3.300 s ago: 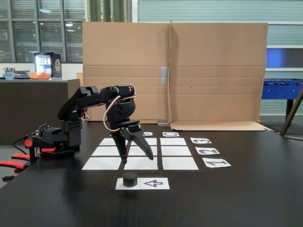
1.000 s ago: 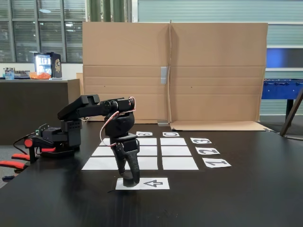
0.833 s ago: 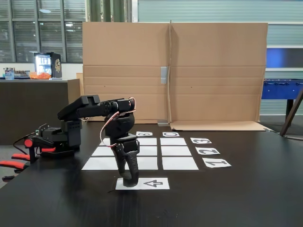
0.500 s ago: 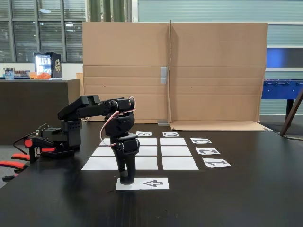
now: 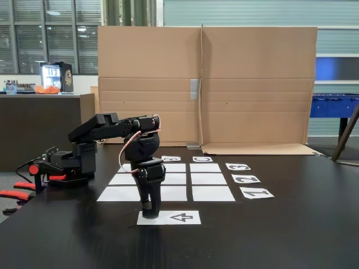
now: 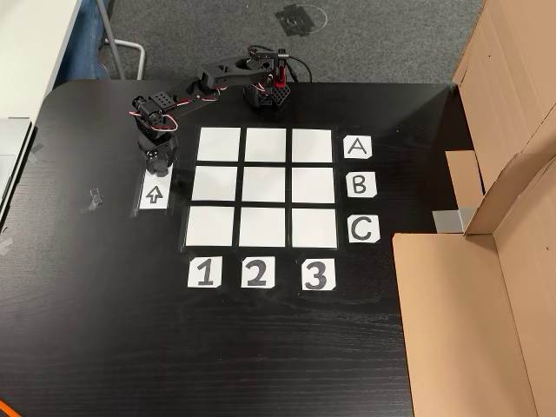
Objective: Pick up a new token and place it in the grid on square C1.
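My gripper (image 5: 150, 212) points straight down onto the left end of the arrow sheet (image 5: 182, 217), its fingers shut around the black token (image 5: 150, 215), which rests on the sheet and is mostly hidden between them. In the other view the gripper (image 6: 159, 165) covers the token at the top end of the arrow sheet (image 6: 153, 196). The grid (image 6: 266, 186) of white cells lies just beyond. Square C1 (image 6: 209, 227) is the corner cell by labels C (image 6: 363, 229) and 1 (image 6: 205, 273); in the fixed view square C1 (image 5: 213, 193) is the near right cell, and it is bare.
The arm's base (image 5: 61, 165) stands left of the grid in the fixed view. A tall cardboard wall (image 5: 207, 84) closes the back of the table, seen as cardboard (image 6: 460, 321) at the right in the other view. Number labels (image 5: 247, 179) lie beside the grid.
The gripper, earlier open above the grid with the token standing free on the arrow sheet, has come down over the token and its fingers have closed around it.
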Robot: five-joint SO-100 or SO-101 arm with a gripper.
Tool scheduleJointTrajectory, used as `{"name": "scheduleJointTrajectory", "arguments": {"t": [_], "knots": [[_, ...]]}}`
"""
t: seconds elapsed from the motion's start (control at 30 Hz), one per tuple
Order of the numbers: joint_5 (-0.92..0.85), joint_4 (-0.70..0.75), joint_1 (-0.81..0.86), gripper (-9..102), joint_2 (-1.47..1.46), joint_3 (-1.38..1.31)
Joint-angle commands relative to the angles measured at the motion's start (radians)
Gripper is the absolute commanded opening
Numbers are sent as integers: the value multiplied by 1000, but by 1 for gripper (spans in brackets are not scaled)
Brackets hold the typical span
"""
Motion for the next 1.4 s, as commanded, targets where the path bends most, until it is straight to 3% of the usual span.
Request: {"name": "scheduleJointTrajectory", "arguments": {"t": [0.0,1.37], "knots": [[-17,2,-5,-1,124,-21],[12,-52,-351,-1,221,61]]}}
